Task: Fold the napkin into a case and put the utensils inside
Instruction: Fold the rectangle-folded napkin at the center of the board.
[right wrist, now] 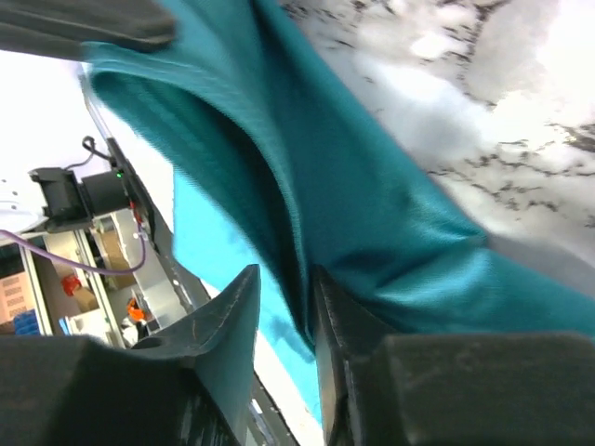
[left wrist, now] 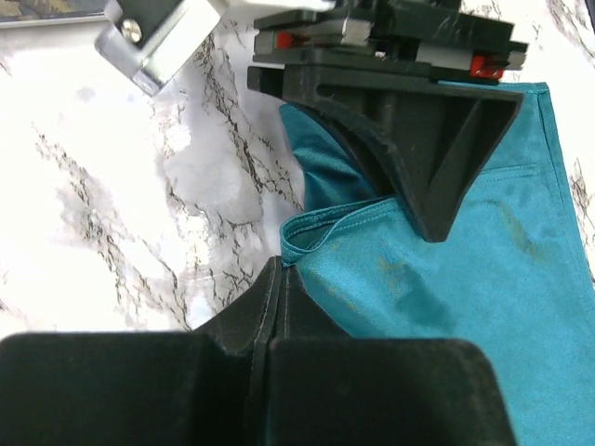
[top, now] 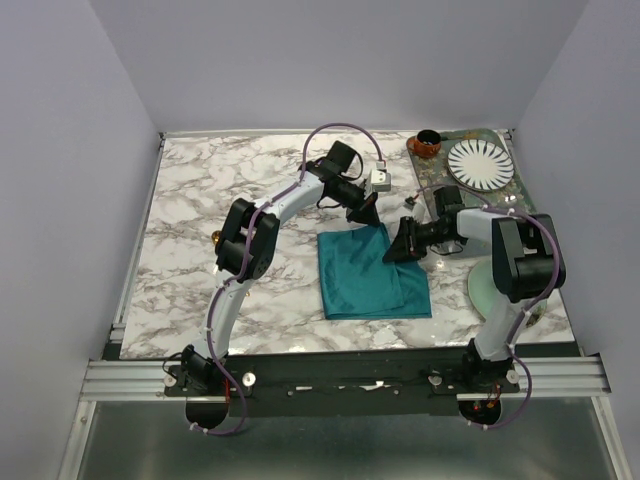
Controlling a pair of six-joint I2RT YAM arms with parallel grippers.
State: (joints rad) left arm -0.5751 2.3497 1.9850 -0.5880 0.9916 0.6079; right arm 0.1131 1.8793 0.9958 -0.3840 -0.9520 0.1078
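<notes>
The teal napkin (top: 365,275) lies folded in the middle of the marble table, its far right part lifted. My left gripper (top: 368,215) is at its far edge; in the left wrist view its tips (left wrist: 279,265) are shut on the napkin's hem (left wrist: 316,237). At the right edge, my right gripper (top: 395,245) has a raised fold of napkin (right wrist: 372,186) between its fingers, and a gap still shows between them (right wrist: 284,297). A small gold round piece (top: 215,238) peeks out beside the left arm's elbow; the rest of the utensils is hidden.
A striped plate (top: 478,165) and a brown cup (top: 427,145) sit on a tray (top: 505,135) at the far right. A pale green saucer (top: 482,290) lies under the right arm. The small grey-white block (top: 380,180) beyond the napkin is my left gripper's camera.
</notes>
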